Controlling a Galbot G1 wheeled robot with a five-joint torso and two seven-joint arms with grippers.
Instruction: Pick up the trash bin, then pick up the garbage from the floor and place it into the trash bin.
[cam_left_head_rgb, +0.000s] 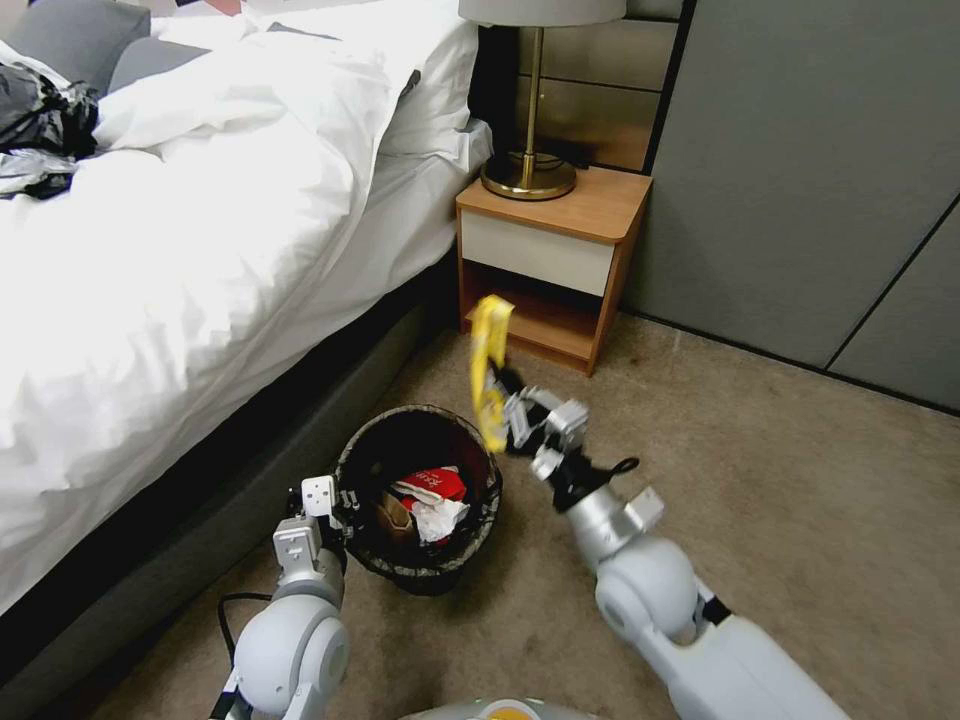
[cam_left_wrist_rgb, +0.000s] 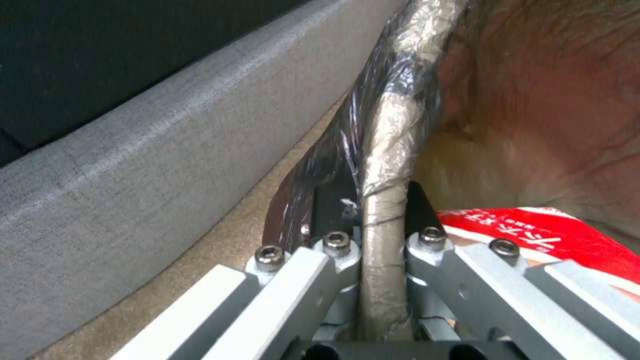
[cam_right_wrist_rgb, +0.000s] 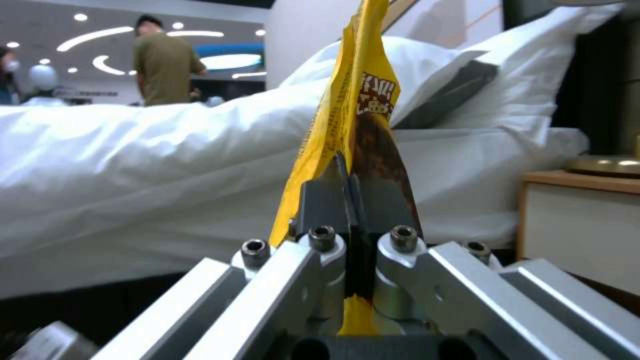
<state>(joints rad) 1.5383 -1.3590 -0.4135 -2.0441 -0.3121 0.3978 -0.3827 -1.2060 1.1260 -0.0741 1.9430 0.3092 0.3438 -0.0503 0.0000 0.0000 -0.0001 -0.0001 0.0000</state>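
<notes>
Yellow foil wrapper (cam_left_head_rgb: 488, 370) stands pinched upright in the right gripper (cam_left_head_rgb: 505, 420), whose jaws are closed on its lower end, just beside and above the trash bin (cam_left_head_rgb: 418, 495). The left gripper (cam_left_wrist_rgb: 373, 220) clamps the bin's rim. Best carry the wrapper fully over the opening before letting go, since it may flutter.

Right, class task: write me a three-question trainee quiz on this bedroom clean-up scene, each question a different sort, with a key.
1. True or false: the right gripper is shut on the yellow wrapper.
2. What does the left gripper clamp? A) the lamp B) the trash bin rim C) a pillow
3. Fill in: the bin holds a red-and-white wrapper and white ____.

Key: 1 true. 2 B. 3 tissue.
</notes>
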